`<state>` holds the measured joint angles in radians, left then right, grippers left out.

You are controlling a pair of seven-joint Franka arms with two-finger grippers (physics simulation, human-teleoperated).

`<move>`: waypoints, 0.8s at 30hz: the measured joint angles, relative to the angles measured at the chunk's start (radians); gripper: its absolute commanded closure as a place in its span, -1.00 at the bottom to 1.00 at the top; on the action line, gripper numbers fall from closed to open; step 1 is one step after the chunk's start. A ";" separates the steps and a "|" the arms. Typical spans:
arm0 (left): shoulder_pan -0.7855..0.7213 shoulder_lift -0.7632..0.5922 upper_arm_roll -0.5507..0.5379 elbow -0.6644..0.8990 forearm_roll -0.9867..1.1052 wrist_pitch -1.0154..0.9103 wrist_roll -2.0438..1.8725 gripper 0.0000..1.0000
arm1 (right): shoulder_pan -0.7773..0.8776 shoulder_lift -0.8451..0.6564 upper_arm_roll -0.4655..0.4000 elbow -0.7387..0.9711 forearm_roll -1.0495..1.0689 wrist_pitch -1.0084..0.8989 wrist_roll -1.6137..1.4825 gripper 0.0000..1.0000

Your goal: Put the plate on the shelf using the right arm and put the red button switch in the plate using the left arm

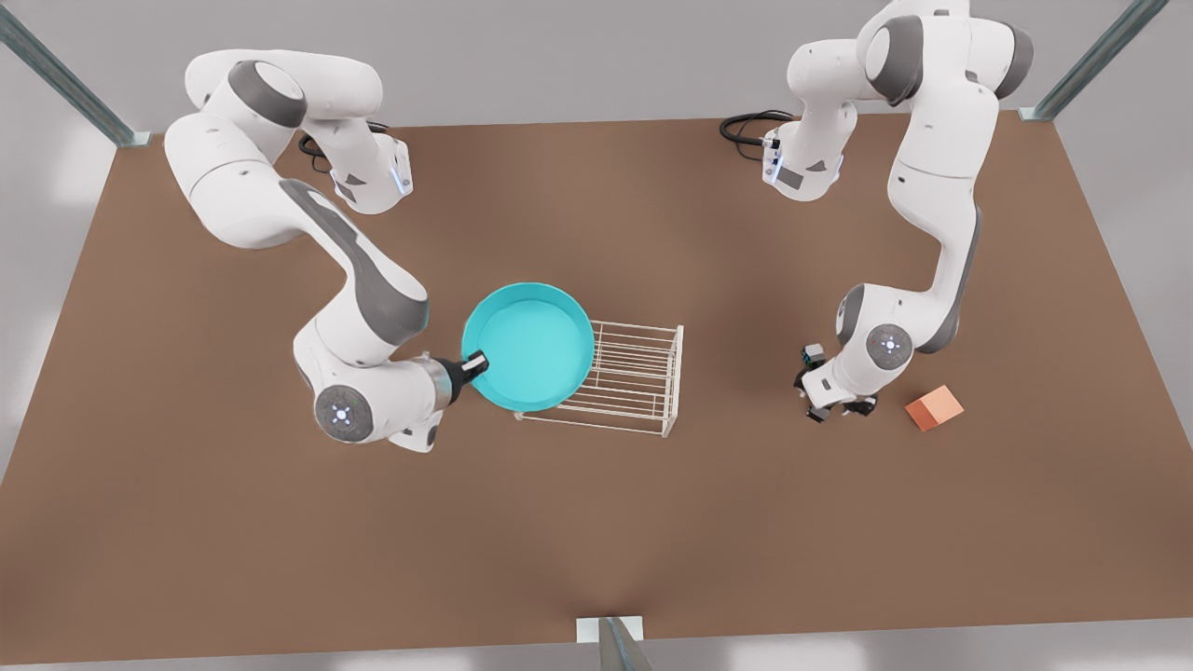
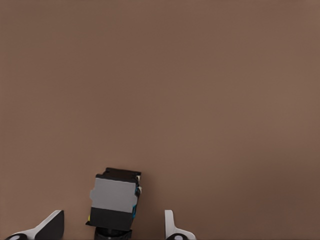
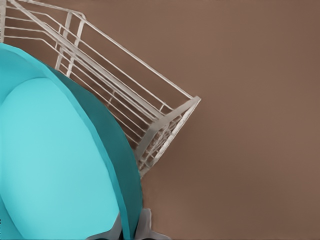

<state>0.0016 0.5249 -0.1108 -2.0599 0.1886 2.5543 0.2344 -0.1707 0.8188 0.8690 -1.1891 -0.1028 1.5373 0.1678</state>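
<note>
The brown table [image 1: 596, 522] is lying largely bare. The right gripper [image 1: 475, 364] is clamping the teal plate [image 1: 527, 345] by its rim, overhanging the white wire shelf [image 1: 634, 377] end. The left gripper [image 1: 837, 407], fingers spread, is straddling a switch [image 2: 116, 199] near the orange-pink block [image 1: 934, 407].

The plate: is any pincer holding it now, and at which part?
Yes. The right pincer holds the plate by its rim, on the side away from the shelf. The left pincer holds nothing; its open fingers straddle a small switch.
</note>
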 measured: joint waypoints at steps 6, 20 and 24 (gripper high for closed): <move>0.000 0.018 0.001 -0.002 0.001 0.036 0.002 -0.88 | 0.091 0.006 -0.013 -0.004 -0.005 0.104 0.224 0.63; 0.000 0.023 0.017 -0.006 0.009 0.065 -0.001 0.11 | 0.166 0.007 -0.035 -0.011 -0.023 0.186 0.590 -1.00; 0.000 0.012 0.018 -0.005 0.013 0.066 -0.008 0.14 | 0.140 -0.004 -0.011 -0.006 -0.025 0.181 0.656 -1.00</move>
<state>0.0014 0.5366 -0.0932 -2.0652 0.2012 2.6200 0.2264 -0.0312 0.8149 0.8582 -1.1949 -0.1281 1.7185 0.8233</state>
